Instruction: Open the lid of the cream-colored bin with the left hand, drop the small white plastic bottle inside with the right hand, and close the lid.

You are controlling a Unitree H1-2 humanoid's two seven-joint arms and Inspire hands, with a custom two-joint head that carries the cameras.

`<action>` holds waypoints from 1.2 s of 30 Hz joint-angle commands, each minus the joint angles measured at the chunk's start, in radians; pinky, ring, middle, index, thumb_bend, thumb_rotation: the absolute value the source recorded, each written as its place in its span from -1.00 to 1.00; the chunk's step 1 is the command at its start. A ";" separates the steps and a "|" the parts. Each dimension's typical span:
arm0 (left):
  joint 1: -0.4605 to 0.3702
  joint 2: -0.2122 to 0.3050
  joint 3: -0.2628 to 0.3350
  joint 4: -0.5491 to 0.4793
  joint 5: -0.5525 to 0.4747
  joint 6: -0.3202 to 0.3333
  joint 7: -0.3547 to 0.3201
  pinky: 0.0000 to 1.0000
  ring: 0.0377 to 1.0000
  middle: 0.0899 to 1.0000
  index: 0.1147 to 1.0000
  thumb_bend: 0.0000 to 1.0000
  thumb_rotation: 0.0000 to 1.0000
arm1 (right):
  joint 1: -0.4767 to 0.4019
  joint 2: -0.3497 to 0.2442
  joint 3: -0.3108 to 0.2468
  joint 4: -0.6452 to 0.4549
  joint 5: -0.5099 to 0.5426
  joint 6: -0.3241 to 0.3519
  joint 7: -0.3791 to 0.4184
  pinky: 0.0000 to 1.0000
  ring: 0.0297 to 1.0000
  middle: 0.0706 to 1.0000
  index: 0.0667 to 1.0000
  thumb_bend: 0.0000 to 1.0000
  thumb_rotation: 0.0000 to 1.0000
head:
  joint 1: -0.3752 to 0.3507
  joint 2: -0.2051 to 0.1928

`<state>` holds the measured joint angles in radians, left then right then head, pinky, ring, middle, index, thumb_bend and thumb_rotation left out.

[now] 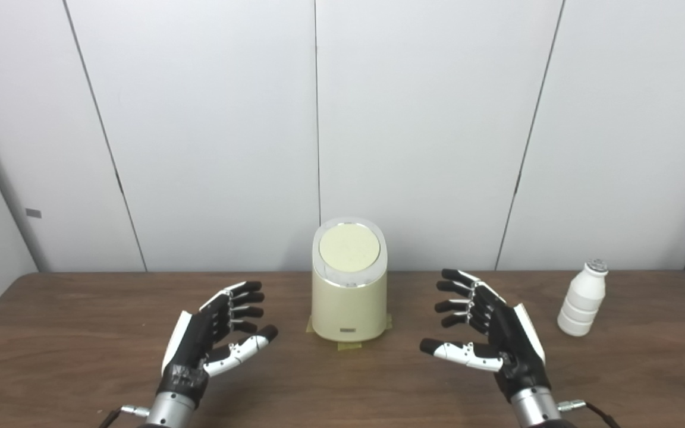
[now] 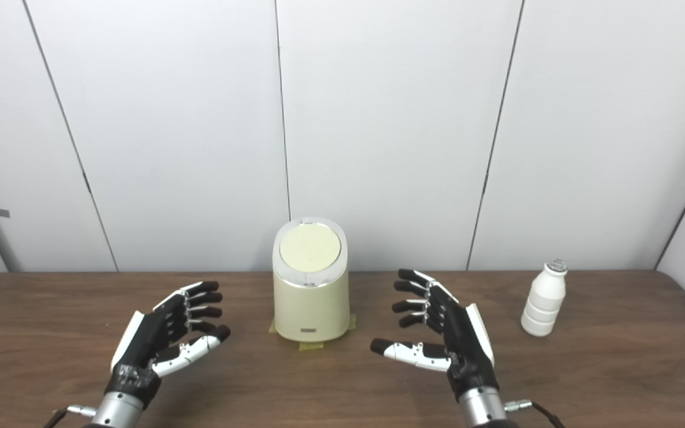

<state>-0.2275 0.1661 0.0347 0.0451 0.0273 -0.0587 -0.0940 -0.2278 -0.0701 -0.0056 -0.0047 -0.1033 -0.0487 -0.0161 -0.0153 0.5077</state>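
Note:
A cream-colored bin [image 1: 349, 297] stands upright at the middle of the wooden table [image 1: 81, 380], its round lid [image 1: 349, 247] shut and tilted toward me. A small white plastic bottle [image 1: 582, 299] with a grey cap stands upright to the right of it. My left hand [image 1: 217, 333] is open and empty, to the left of the bin and apart from it. My right hand [image 1: 488, 330] is open and empty, between the bin and the bottle, touching neither.
Yellow tape [image 1: 351, 345] marks the bin's spot on the table. White wall panels [image 1: 426, 119] stand right behind the table's far edge. Bare tabletop lies in front of the bin and at both sides.

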 commanded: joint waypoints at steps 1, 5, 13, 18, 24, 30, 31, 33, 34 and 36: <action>-0.033 0.008 0.004 -0.029 -0.013 -0.042 -0.002 0.20 0.37 0.46 0.56 0.33 -0.67 | -0.029 -0.004 -0.004 -0.032 0.010 -0.038 -0.001 0.05 0.25 0.47 0.51 0.61 -0.68 | -0.001 0.001; -0.033 0.008 0.004 -0.027 -0.016 -0.046 -0.002 0.17 0.34 0.44 0.56 0.29 -0.72 | -0.028 -0.003 -0.006 -0.034 0.028 -0.035 0.006 0.04 0.25 0.47 0.51 0.61 -0.70 | -0.001 -0.004; -0.034 0.005 0.005 -0.021 -0.025 -0.061 -0.004 -0.04 0.10 0.23 0.50 0.26 -0.90 | -0.027 -0.005 -0.004 -0.036 0.026 -0.041 0.005 0.01 0.23 0.45 0.48 0.59 -0.72 | 0.001 -0.003; -0.034 0.003 0.004 -0.023 -0.029 -0.054 -0.006 -0.04 0.12 0.24 0.44 0.27 -0.89 | -0.028 -0.005 -0.002 -0.033 0.020 -0.044 0.003 0.02 0.22 0.43 0.46 0.58 -0.74 | 0.002 -0.006; -0.036 -0.015 0.001 -0.027 0.021 -0.043 0.036 0.35 0.48 0.53 0.58 0.41 -0.54 | -0.029 -0.005 0.003 -0.027 0.008 -0.051 0.002 0.01 0.21 0.42 0.43 0.56 -0.80 | 0.006 -0.019; -0.074 -0.044 0.001 -0.028 0.057 -0.021 0.076 0.87 0.94 0.94 0.94 0.63 -0.11 | -0.030 -0.003 -0.002 -0.008 0.022 -0.061 0.005 0.02 0.23 0.43 0.41 0.56 -0.85 | 0.022 -0.049; -0.089 -0.045 0.000 -0.031 0.062 -0.012 0.078 0.90 0.97 0.98 0.97 0.64 -0.10 | -0.030 -0.004 -0.002 -0.005 0.024 -0.062 0.005 0.03 0.24 0.44 0.42 0.56 -0.84 | 0.024 -0.054; -0.121 -0.042 -0.004 -0.032 0.082 -0.002 0.084 0.93 0.96 0.97 0.99 0.65 -0.11 | -0.030 -0.004 -0.004 -0.003 0.026 -0.064 0.005 0.04 0.23 0.45 0.43 0.56 -0.82 | 0.028 -0.065; -0.138 -0.040 -0.007 -0.030 0.098 0.001 0.088 0.96 0.96 0.94 0.99 0.65 -0.11 | -0.030 -0.005 -0.004 0.000 0.026 -0.068 0.005 0.04 0.23 0.45 0.43 0.56 -0.82 | 0.030 -0.070; -0.176 -0.043 -0.009 -0.019 0.104 0.009 0.091 0.99 0.96 0.91 0.98 0.68 -0.12 | -0.031 -0.008 -0.004 0.009 0.026 -0.081 0.005 0.03 0.23 0.45 0.43 0.56 -0.82 | 0.034 -0.078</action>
<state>-0.3267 0.1195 0.0307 0.0455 0.1177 -0.0424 -0.0128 -0.2279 -0.0716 -0.0046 0.0217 -0.0862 -0.0841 -0.0105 0.0184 0.4326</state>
